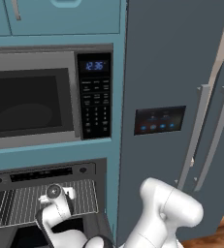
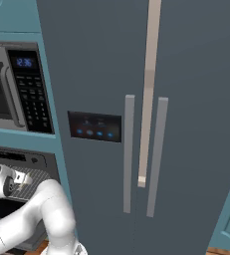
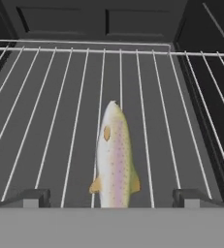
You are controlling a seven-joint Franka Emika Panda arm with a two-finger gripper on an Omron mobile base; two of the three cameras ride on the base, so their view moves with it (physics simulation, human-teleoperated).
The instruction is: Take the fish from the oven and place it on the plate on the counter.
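Hand view: slender pale silvery-tan fish (image 3: 114,157) w/ speckled back & small orange fins lies lengthwise on the white wire rack (image 3: 60,121) of the dark oven cavity, centre-bottom of frame, head toward frame top. The two dark fingertips (image 3: 32,197) of the gripper (image 3: 111,198) sit at bottom left & bottom right, spread wide, one each side of the fish's tail end, not touching it.

Left base view: grey steel wall oven (image 1: 48,173) at lower left, white arm's hand reaching in over the rack. Above it, upper left, a steel microwave (image 1: 50,97) w/ keypad & blue clock. Tall grey two-door fridge (image 1: 181,97) w/ bar handles takes the right half.

Right base view: fridge centre frame, oven at lower left edge.
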